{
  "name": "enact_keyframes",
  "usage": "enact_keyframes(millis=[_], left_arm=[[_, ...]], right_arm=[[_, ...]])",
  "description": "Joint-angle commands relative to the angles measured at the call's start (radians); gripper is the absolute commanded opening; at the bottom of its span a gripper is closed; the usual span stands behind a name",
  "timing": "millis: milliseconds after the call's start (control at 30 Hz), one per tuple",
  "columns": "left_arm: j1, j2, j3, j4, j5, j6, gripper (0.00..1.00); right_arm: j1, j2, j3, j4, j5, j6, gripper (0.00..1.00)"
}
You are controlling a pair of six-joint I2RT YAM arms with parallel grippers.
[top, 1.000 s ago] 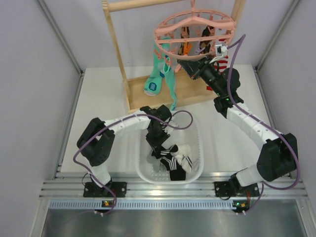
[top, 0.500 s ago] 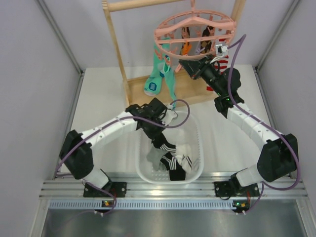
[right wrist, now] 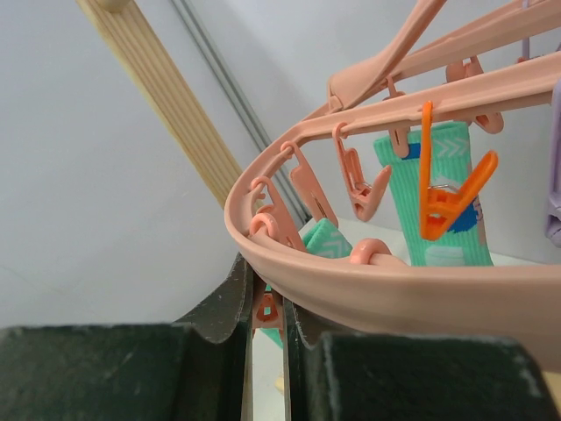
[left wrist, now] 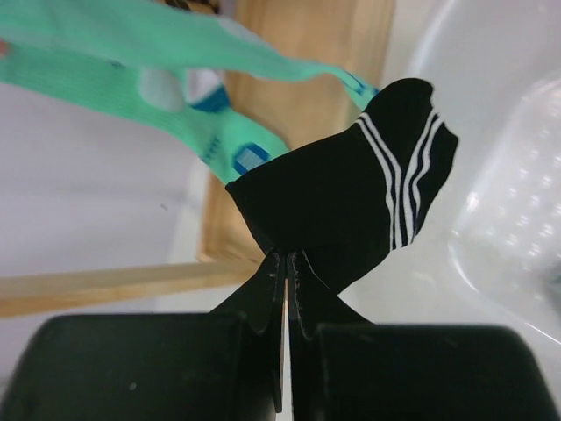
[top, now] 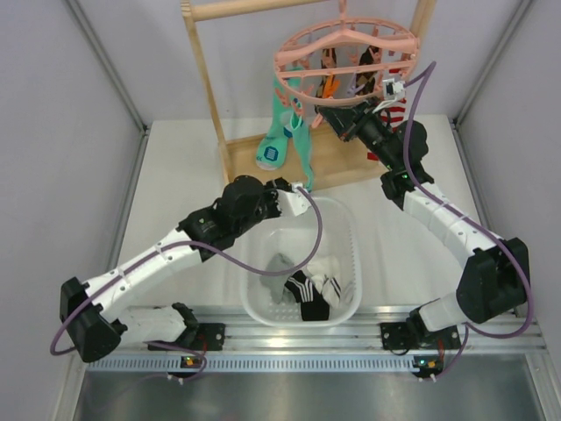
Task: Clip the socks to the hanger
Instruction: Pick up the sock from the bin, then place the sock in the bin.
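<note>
From above, the left gripper (top: pixel 296 195) hovers at the far rim of the white basket (top: pixel 353 263), where other socks (top: pixel 308 296) lie. The right gripper (top: pixel 326 118) reaches up to the pink hanger (top: pixel 279 60) on the wooden rack (top: pixel 206 79).

The left wrist view shows its jaws closed on one edge of a black striped sock (left wrist: pixel 351 202), near the teal socks (left wrist: pixel 131 44). The pinch is thin, so the sock could slip free or catch on them.

In the right wrist view, the jaws pinch a clip peg (right wrist: pixel 266 312) under the hanger's ring. If that hold slips, the hanging ring may swing away.
</note>
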State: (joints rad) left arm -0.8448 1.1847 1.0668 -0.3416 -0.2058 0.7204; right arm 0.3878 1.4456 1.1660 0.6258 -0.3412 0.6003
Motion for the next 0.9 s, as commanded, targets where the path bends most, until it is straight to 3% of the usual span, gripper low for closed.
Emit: enact_keyframes(millis=[0,133,433,867], left_arm=[[-0.002,-0.024,-0.008,0.315,0.034,0.273,0.00],[-0.002,0.013,-0.065,0.551,0.108,0.523,0.00],[0.030,0.195,-0.182,1.027,0.200,0.873,0.00],[0.055,0.417,-0.171,1.454,0.298,1.040,0.00]], right_arm=[[-0.012,-0.030,0.043,0.022,-0.013,-0.039,0.00],[-0.013,-0.025,0.052,0.025,-0.015,-0.039,0.00],[-0.024,-0.025,0.069,0.034,-0.041,-0.020,0.00],[-0.030,-0.027,0.052,0.028,-0.104,-0.028,0.00]])
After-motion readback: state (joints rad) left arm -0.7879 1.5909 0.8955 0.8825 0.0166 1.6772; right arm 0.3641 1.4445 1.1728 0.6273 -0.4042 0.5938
